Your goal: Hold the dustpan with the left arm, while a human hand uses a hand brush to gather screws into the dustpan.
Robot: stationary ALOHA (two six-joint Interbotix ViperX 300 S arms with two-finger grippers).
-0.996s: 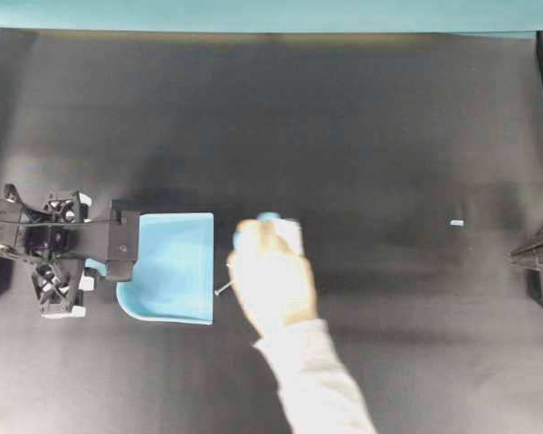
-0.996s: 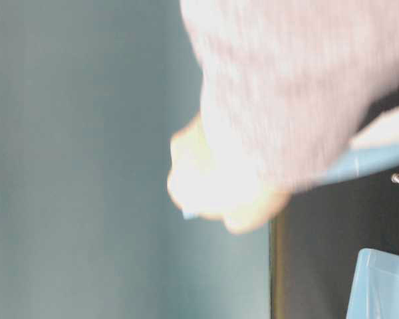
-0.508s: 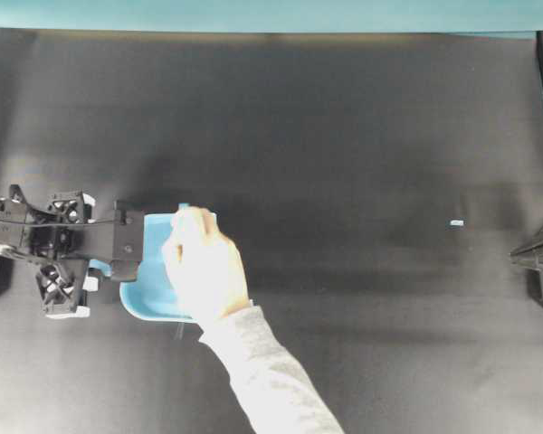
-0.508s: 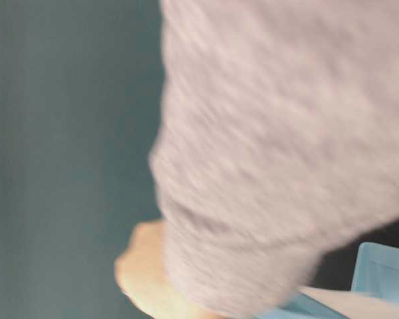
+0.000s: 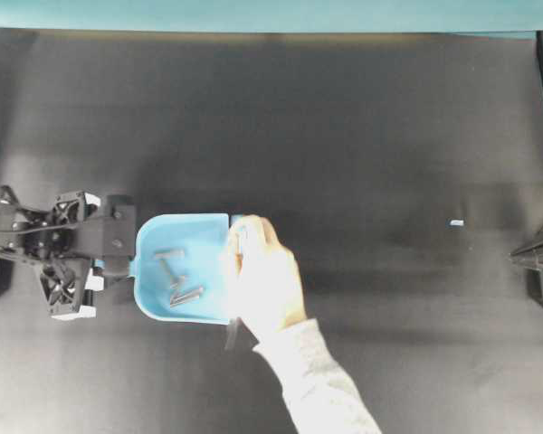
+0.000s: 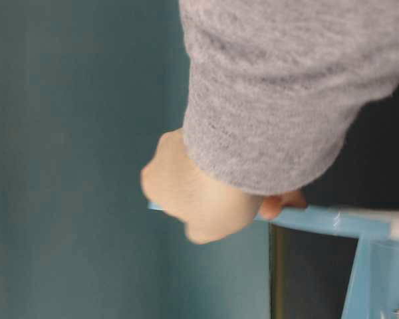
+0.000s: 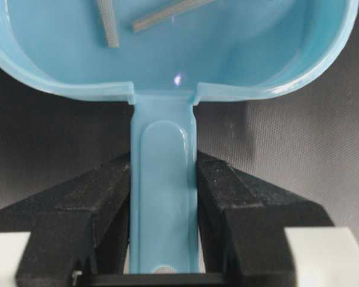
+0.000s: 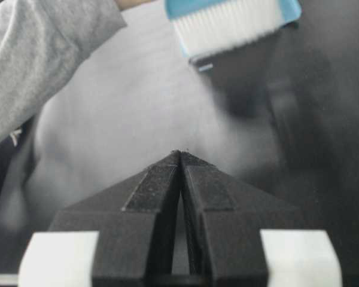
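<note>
Black table under everything, teal strip along its far edge. Left arm lay at the left side, its gripper clamped on the flat handle of the dustpan. Pan sat left of centre, straight edge toward the human hand, grey sleeve trailing to the lower edge. Hand brush gripped there, white bristles at the pan's mouth. Right gripper closed on nothing, fingertips touching. Screws lay inside the pan. Tiny pale scrap far right.
</note>
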